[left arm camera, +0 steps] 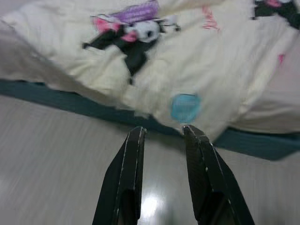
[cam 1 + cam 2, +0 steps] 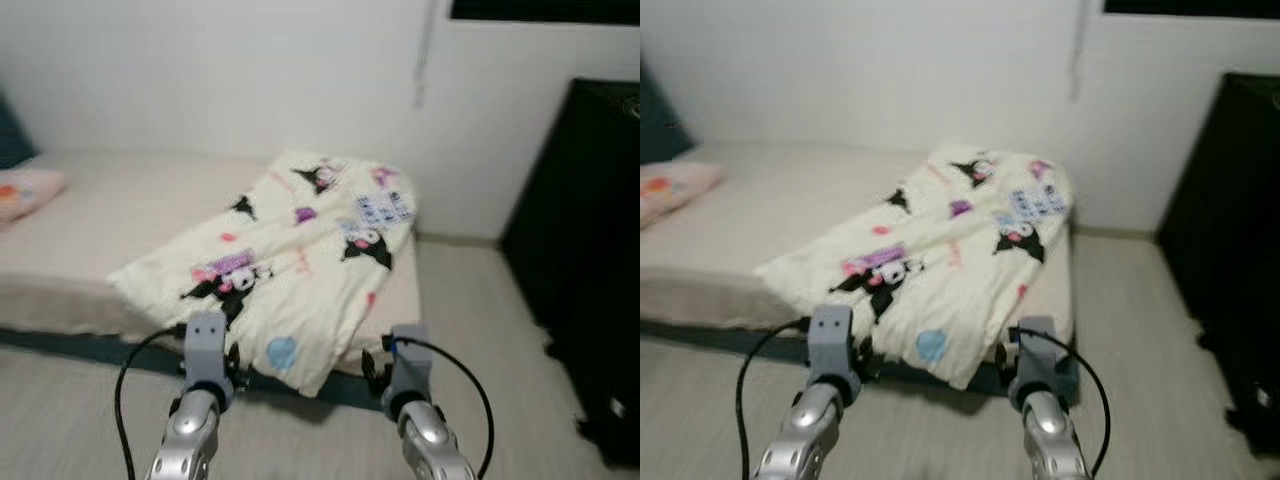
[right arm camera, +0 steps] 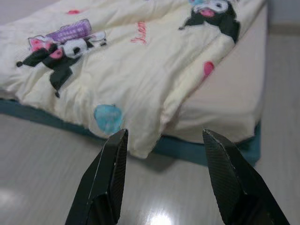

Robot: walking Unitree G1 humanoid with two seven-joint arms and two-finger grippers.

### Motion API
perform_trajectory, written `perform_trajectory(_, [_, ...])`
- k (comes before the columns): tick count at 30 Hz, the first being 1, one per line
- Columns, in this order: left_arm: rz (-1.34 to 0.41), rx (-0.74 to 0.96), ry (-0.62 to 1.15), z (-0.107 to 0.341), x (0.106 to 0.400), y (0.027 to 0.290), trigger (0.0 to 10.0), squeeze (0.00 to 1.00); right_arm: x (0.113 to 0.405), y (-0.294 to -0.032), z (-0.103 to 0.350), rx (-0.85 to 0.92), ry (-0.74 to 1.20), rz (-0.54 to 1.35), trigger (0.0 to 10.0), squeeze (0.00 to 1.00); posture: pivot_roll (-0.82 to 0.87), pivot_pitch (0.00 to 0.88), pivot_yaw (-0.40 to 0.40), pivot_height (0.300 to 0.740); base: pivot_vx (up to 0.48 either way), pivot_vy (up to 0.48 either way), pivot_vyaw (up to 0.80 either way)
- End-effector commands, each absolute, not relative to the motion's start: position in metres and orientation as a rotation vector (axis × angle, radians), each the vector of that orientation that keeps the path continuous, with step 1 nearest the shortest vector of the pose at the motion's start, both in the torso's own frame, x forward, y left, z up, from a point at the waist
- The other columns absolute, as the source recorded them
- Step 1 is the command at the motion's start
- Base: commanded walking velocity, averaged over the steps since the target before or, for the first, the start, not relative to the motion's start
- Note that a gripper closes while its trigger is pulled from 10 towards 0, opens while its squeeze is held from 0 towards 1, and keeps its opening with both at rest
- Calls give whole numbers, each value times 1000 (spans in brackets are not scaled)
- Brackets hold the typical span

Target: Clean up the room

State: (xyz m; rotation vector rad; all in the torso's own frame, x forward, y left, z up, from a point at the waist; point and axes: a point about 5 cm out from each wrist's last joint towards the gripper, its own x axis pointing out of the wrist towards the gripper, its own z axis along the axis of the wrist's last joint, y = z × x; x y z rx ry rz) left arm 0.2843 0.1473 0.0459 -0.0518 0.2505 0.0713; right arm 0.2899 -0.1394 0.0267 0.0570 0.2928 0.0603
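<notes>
Cartoon-print blanket (image 2: 300,270) lies crumpled across the mattress (image 2: 110,225), 1 corner drooping over the edge toward the floor (image 2: 60,410); left gripper (image 1: 161,133), narrowly parted, and right gripper (image 3: 164,136), wide, hover before that corner, apparently poised to grasp it.

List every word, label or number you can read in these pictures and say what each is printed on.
None can be read for certain.
Red cursive word on the cream blanket, near its middle fold: too blurred; it may begin with "J".
Purple striped patch on the blanket: marks too small to read.
White and blue checked patch on the blanket: too blurred.
The left gripper and right gripper, jaws open, carry no lettering.
</notes>
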Motion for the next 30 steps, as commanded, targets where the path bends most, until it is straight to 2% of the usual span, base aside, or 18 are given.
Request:
perform_trajectory(1, [65, -43, 246, 48, 286, 147, 10000, 0, 288, -140, 25, 73, 300, 51, 10000, 0, -8, 64, 10, 740, 0, -480, 0])
perform_trajectory(11, [64, -38, 251, 47, 285, 147, 10000, 0, 288, -140, 25, 90, 297, 41, 10000, 0, -6, 70, 12, 740, 0, -444, 0])
perform_trajectory(21, [-5, -72, 233, 49, 283, 144, 10000, 0, 287, -140, 24, 92, 297, 40, 10000, 0, -6, 73, 13, 740, 0, 0, 0])
perform_trajectory(28, [-18, -85, 252, 47, 282, 143, 10000, 0, 287, -140, 24, 94, 297, 40, 10000, 0, -6, 73, 16, 740, 0, 437, 0])
perform_trajectory(30, [-11, -80, 252, 48, 283, 143, 10000, 0, 287, -140, 24, 94, 297, 40, 10000, 0, -4, 75, 16, 740, 0, 0, 0])
